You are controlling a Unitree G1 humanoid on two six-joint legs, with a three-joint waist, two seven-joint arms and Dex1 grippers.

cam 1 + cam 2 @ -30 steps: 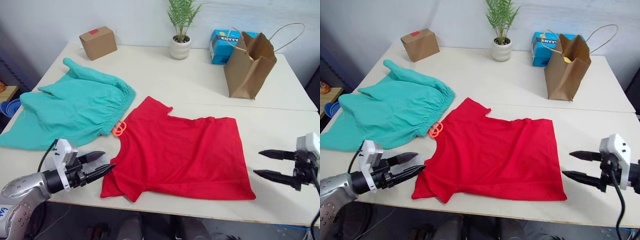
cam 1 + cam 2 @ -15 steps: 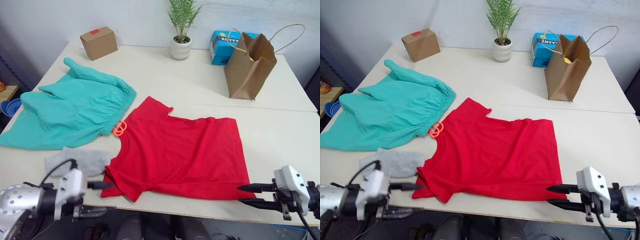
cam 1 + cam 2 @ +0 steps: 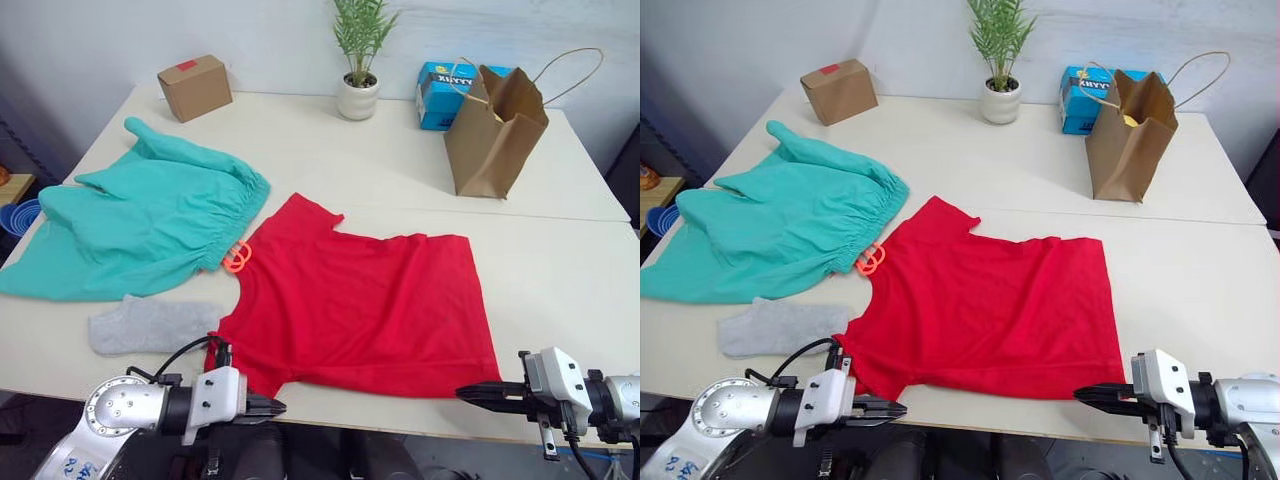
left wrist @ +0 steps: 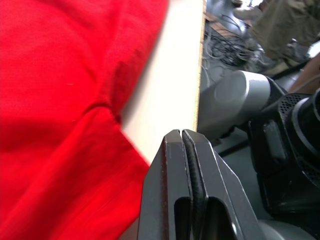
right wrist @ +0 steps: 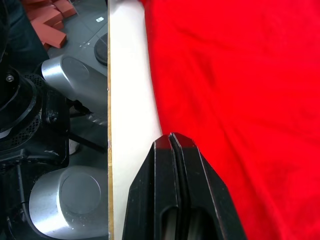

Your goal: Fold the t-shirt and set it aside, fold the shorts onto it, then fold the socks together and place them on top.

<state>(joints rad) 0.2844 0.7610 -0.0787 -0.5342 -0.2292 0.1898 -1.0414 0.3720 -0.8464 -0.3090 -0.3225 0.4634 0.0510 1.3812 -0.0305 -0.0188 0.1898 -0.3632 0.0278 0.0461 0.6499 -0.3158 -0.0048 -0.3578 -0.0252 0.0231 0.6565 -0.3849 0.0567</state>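
T-shirt [image 3: 365,305], bright red cotton, short-sleeved, lay flat and unfolded on the table [image 3: 560,270], its long axis running side to side between the two grippers, its near hem following the table's front edge. It sat just ahead of and inboard from both end effectors: the left gripper [image 3: 268,407] pointed inward along the front edge, close under the crumpled near-left corner of the cloth; the right gripper [image 3: 478,393] pointed inward toward the near-right hem corner, tips at the fabric. Each arm stood about equally near its own corner, which suggested a two-handed pinch of the hem. Both grippers were clenched with nothing between them, the wrist views showing each pair of black fingers pressed flat together above bare table beside the red cloth. Fabric matte and thin, with soft wrinkles toward the left corner. Shorts [image 3: 140,225], teal-green, gathered elastic waistband, orange drawstring [image 3: 237,258] looped at the shirt's far-left sleeve, lay spread beyond and outboard of the left gripper. Socks [image 3: 150,324], heather-grey soft knit, small, lay just beyond the left gripper, between it and the shorts, touching the shirt's left edge. Well beyond both grippers: cardboard box [image 3: 194,86], potted plant [image 3: 360,60], blue carton [image 3: 445,90], brown paper bag [image 3: 495,130].
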